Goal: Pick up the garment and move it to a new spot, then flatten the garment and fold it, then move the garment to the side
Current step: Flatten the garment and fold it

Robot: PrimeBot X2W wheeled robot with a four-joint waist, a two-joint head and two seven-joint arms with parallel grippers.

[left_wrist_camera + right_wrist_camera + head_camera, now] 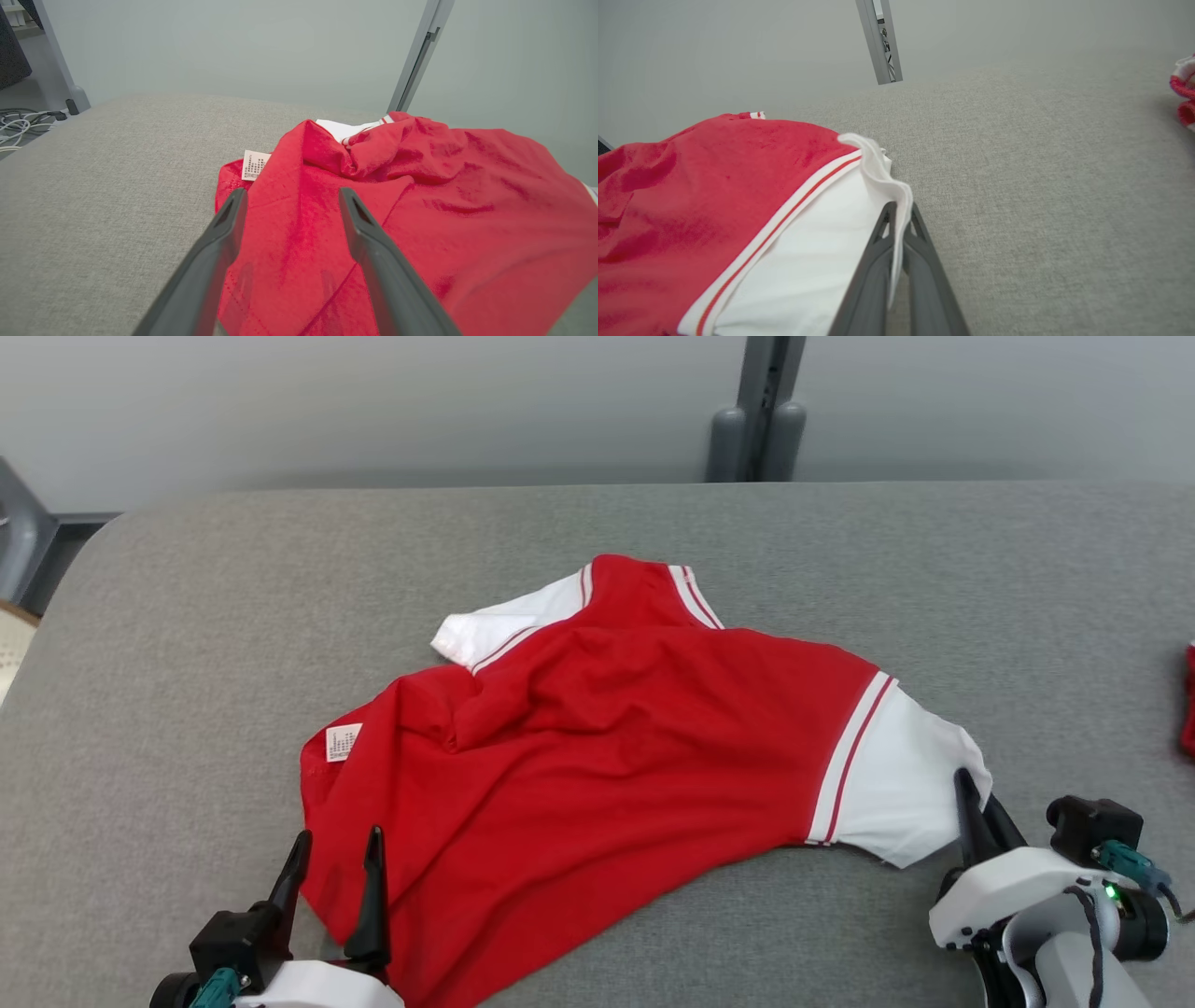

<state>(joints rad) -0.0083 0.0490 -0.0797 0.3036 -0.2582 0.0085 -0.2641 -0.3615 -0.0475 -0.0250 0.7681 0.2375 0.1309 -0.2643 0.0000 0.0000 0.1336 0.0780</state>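
- Head view: the garment (597, 747), a red shirt with white sleeves, is lying rumpled on the grey padded surface (187, 663). Its long axis is running across the view from the hem (322, 803) at lower left to the white sleeve (896, 775) at right. The left gripper (339, 840) is standing at the hem end with its jaws spread wide. The right gripper (966, 793) is sitting at the sleeve end with its jaws clenched on the sleeve's edge.
- Left wrist view: the hem is lying directly ahead of and beneath the parted fingers (217, 254), one over the cloth's outer edge and the other over red fabric. Nothing is being pinched. A label (254, 164) is showing just beyond the outer fingertip.
- Right wrist view: the white cuff fold is passing between the closed fingers, so the sleeve is being grasped. A red-and-white item (1183, 88) is lying well apart at the view's edge.
- Judgement: the coming lift is probably depending on the left arm. It is the nearer one to the hem, and its jaws are straddling that edge but have not yet closed on it.
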